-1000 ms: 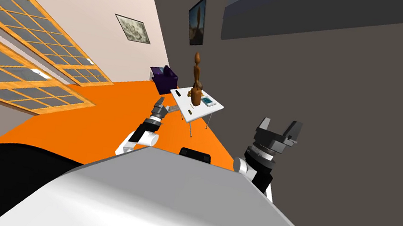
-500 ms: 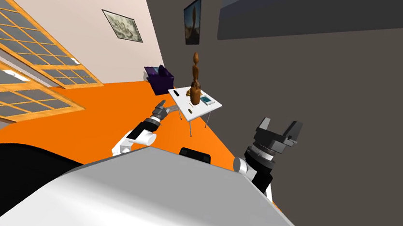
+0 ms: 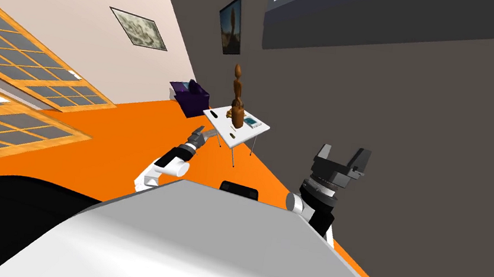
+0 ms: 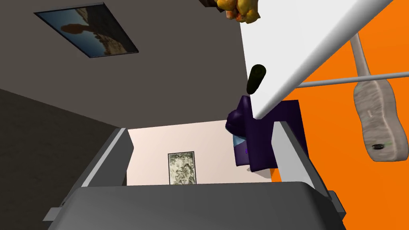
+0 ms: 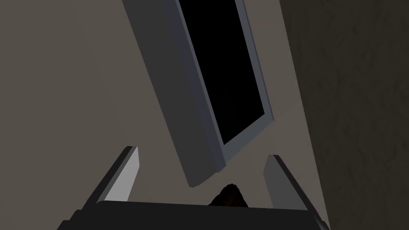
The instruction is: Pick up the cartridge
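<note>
Zero grabbed: cartridge [image 4: 255,78] lay on desk [image 4: 311,32]
Left end effector [image 4: 201,128]: wide, short of it
Right end effector [image 5: 201,152]: wide, idle

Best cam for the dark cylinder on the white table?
Left wrist view: the dark cylinder lies large near the edge of the white table, beyond the open left gripper. Head view gives a tiny dark speck; right wrist view looks away from the table.

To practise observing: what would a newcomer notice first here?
The orange floor and the tall brown figure on the white table catch the eye first. The left gripper, open, reaches toward the table, where a dark cartridge lies near the edge.
</note>
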### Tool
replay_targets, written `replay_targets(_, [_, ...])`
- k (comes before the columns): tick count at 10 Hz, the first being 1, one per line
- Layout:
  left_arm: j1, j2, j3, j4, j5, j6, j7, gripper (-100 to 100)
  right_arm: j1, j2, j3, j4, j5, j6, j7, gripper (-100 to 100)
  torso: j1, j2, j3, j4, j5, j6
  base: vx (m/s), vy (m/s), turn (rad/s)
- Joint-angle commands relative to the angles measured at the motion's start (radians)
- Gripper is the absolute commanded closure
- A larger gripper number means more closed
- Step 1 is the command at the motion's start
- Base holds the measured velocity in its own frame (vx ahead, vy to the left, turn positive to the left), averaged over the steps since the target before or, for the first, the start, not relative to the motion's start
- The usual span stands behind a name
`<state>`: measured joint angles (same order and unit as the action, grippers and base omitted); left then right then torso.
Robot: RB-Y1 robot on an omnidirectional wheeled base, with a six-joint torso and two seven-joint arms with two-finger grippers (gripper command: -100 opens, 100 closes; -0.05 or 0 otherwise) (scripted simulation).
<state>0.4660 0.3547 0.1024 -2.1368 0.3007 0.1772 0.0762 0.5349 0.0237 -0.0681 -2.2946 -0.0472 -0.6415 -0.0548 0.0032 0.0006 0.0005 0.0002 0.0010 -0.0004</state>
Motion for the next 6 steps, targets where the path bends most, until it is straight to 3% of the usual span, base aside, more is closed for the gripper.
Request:
replay_targets(1, [0.0,0.026,0.004,-0.001,0.032,0.05,0.001,-100,0.0,0.0,0.0,0.0,0.0,0.0,0.0,0,0.0,0.0,0.0,0.0,0.0,0.0,-0.041,0.036,-0.122])
replay_targets(3, [0.0,0.026,0.004,-0.001,0.032,0.085,0.001,-100,0.0,0.0,0.0,0.0,0.0,0.0,0.0,0,0.0,0.0,0.0,0.0,0.0,0.0,-0.016,0.023,-0.04])
replay_targets(6, [-0.008,0.08,0.013,0.006,0.089,0.173,0.003,-100,0.0,0.0,0.0,0.0,0.0,0.0,0.0,0,-0.001,-0.001,-0.001,0.0,0.0,0.0,-0.014,0.024,-0.113])
